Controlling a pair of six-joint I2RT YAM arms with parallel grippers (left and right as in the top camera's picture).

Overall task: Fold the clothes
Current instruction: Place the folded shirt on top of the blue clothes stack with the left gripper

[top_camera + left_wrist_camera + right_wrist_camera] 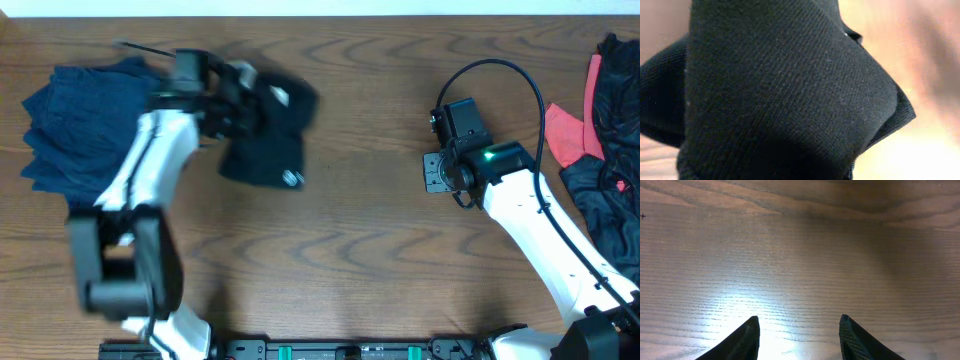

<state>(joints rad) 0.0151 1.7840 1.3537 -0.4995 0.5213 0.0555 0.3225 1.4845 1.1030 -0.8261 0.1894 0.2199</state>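
A folded black garment with a small white round logo hangs from my left gripper at the table's back left. The arm and garment are motion-blurred. In the left wrist view black fabric fills most of the frame and hides the fingers. My right gripper is open and empty over bare wood right of centre; its two fingertips show apart above the tabletop. A heap of black clothes with a coral-red piece lies at the right edge.
A pile of dark blue fabric lies at the far left, beside the left arm. The wooden table shows between the arms. A black cable loops over the right arm.
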